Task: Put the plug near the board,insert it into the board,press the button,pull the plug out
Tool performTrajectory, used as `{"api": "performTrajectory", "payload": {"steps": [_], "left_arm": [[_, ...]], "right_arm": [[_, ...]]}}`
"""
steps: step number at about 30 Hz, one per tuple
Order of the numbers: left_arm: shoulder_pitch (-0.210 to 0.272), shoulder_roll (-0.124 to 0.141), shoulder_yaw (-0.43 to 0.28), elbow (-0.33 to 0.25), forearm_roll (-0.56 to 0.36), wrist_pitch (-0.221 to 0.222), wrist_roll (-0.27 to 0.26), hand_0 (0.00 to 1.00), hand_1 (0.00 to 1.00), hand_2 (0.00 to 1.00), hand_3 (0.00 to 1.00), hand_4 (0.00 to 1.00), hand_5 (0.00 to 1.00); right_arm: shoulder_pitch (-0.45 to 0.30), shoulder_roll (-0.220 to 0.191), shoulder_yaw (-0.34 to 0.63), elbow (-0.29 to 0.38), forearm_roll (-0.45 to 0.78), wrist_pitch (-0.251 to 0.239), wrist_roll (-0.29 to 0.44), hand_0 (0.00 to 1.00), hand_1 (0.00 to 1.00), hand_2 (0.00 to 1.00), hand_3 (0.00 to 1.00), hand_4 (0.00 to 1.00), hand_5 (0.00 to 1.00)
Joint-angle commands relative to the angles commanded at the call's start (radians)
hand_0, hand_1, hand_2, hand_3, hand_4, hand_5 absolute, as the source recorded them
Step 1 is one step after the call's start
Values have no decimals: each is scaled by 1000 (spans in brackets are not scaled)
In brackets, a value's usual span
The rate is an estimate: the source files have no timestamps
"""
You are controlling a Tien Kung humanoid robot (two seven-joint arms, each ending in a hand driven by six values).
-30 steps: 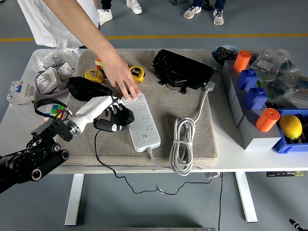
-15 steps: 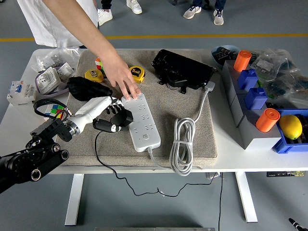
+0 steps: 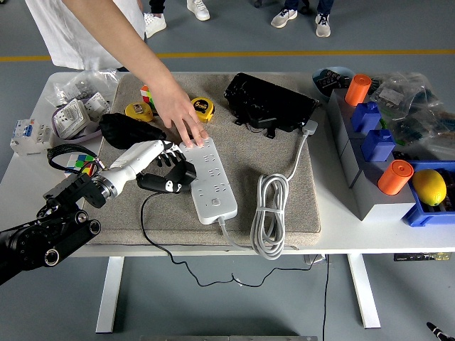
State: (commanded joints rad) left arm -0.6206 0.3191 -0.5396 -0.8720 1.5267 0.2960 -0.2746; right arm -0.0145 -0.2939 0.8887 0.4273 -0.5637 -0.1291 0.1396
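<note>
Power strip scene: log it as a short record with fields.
strip: white power strip on the grey mat, cord coiled to its right
plug: black plug at the strip's left edge, not visibly inserted
left robot hand: closed on the plug
person's hand: pressing the strip's far end
right robot hand: out of view

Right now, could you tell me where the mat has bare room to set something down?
Free: between the power strip and the coiled cable, and right of the coil to the mat edge. Crowded: the far left, with tape measures, the person's hand and the left hand.
</note>
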Motion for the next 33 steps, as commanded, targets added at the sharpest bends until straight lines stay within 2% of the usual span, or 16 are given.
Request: {"api": "performTrajectory", "payload": {"steps": [1, 2, 11, 15, 19, 20, 25, 26, 31, 32, 33], "left_arm": [[2, 1, -3, -3, -1, 1, -2, 396, 545, 578, 655, 998, 494], [4, 1, -6, -6, -1, 0, -2, 414, 559, 598, 677, 998, 602], [18, 6, -25, -43, 13, -7, 9, 423, 588, 614, 691, 998, 617], [43, 17, -55, -88, 29, 9, 4, 430, 592, 621, 693, 998, 635], [77, 30, -91, -143, 10, 42, -29, 430, 592, 621, 693, 998, 635], [91, 34, -103, -161, 1, 52, -44, 479, 629, 663, 699, 998, 768], [140, 48, -129, -225, -27, 83, -91, 479, 629, 663, 699, 998, 768], [149, 50, -130, -234, -30, 86, -97, 574, 677, 705, 714, 998, 824], [184, 51, -141, -244, -20, 94, -90, 574, 677, 705, 714, 998, 824], [188, 52, -142, -245, -17, 94, -85, 705, 736, 749, 748, 998, 846], [193, 53, -141, -245, -12, 94, -75, 705, 736, 749, 748, 998, 846]], "right_arm": [[0, 0, 0, 0, 0, 0, 0, 610, 632, 645, 551, 998, 458], [0, 0, 0, 0, 0, 0, 0, 610, 632, 646, 551, 998, 457], [0, 0, 1, 0, -1, 1, 0, 610, 632, 646, 551, 998, 457], [0, 0, 2, 0, -2, 1, 1, 610, 632, 646, 551, 998, 456], [-2, 0, 0, -2, -2, 1, 1, 610, 632, 646, 551, 998, 456], [-3, 0, 1, -1, -3, 1, 1, 610, 633, 646, 551, 998, 456], [-5, 0, 2, -1, -5, 1, 4, 610, 633, 646, 551, 998, 456], [-6, 0, 1, -2, -5, 1, 4, 610, 633, 646, 551, 998, 456], [-5, 1, 4, -1, -6, 2, 6, 610, 633, 646, 551, 998, 456], [-5, 1, 4, -1, -7, 2, 6, 610, 633, 646, 550, 998, 456], [-5, 1, 5, 0, -7, 2, 6, 610, 633, 646, 550, 998, 456]]}}
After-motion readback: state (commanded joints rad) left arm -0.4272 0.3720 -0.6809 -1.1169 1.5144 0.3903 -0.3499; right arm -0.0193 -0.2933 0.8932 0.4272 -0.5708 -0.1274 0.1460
